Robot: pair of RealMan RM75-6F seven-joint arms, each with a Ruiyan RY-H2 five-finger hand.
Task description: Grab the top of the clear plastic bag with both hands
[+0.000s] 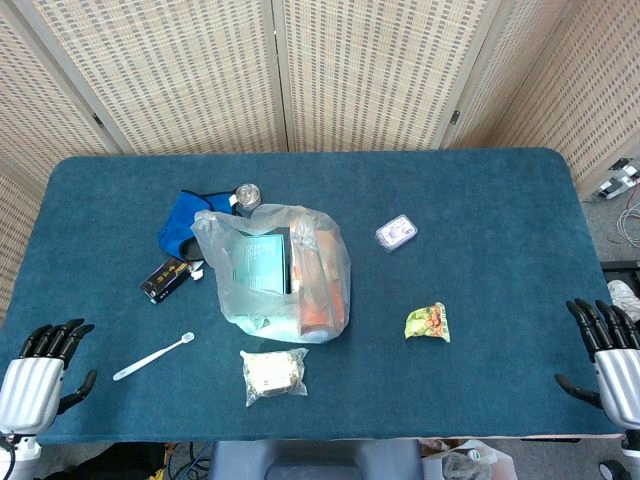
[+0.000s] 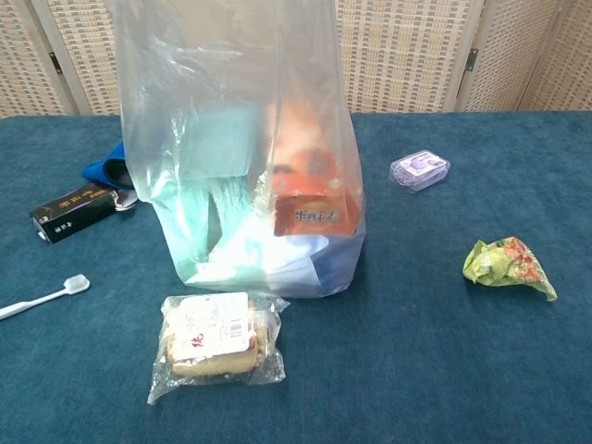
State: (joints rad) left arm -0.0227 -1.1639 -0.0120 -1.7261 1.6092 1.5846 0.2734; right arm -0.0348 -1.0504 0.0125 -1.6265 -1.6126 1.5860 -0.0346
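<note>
One clear plastic bag [image 1: 272, 272] (upright), two hands [image 1: 42, 372] [image 1: 612, 357] apart

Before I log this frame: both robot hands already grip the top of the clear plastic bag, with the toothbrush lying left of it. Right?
Not quite. The left robot hand and right robot hand rest at the table's near corners, far from the clear plastic bag, as the head view shows. The toothbrush part holds.

Orange box [image 2: 313, 208] inside plastic bag [image 2: 231, 111]: dark print, unreadable. Black box [image 2: 74, 211]: gold characters, illegible. Wrapped bread [image 2: 215, 338]: label print too small.
</note>
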